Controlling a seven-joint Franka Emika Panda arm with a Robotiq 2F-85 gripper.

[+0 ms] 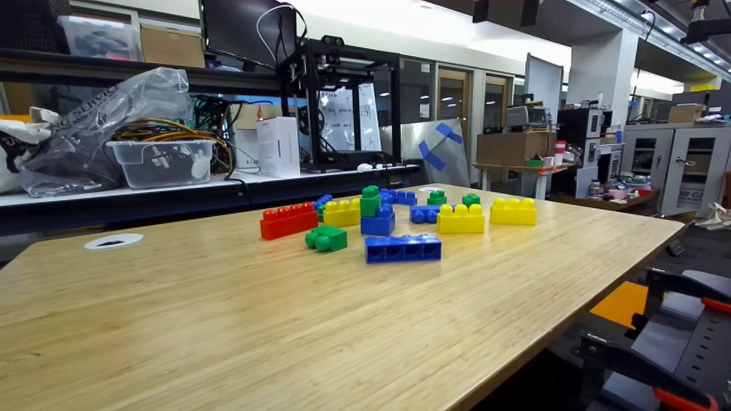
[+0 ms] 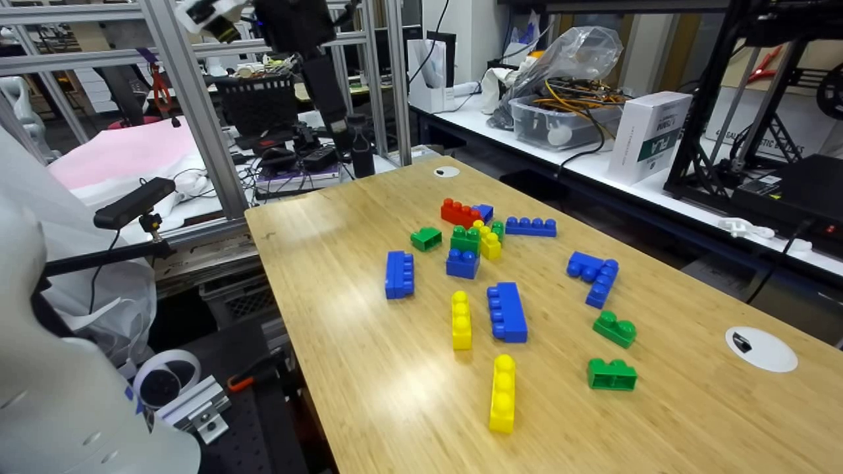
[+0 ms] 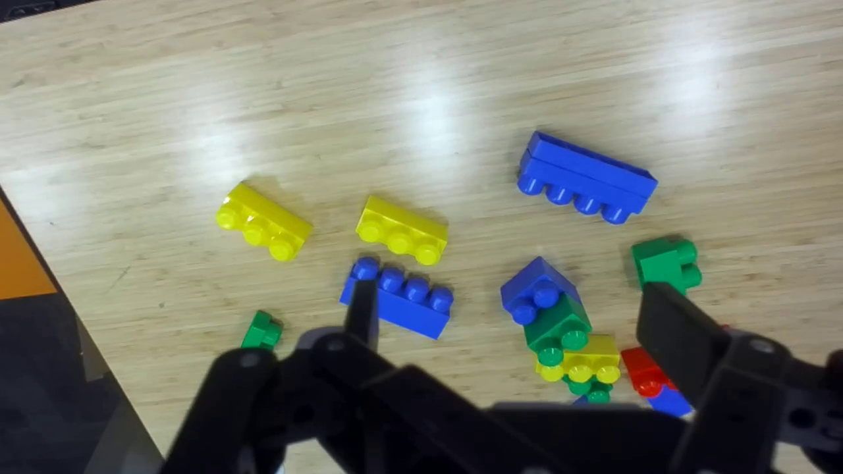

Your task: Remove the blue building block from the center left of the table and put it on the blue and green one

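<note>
The blue building block [image 2: 399,274], long and studded, lies on its side on the table [image 3: 316,92]; an exterior view shows the hollow underside of this blue block [image 1: 403,250]. Close by, the blue and green one [image 2: 463,263] stands with its green brick on top. My gripper [image 3: 515,289] is open high over the table, nothing between its fingers. In the wrist view the stack [image 3: 537,286] appears below the gap, and the blue block [image 3: 586,174] farther up and right. Dark fingertips [image 1: 530,11] hang apart at the top edge of an exterior view.
A lone green brick [image 2: 427,238] lies beside the stack. Yellow [image 2: 486,238] and red [image 2: 459,213] bricks crowd behind it. Another long blue brick [image 2: 507,313] and two yellow bricks [image 2: 461,321] lie nearby. More blue and green bricks [image 2: 612,374] are scattered toward the far edge.
</note>
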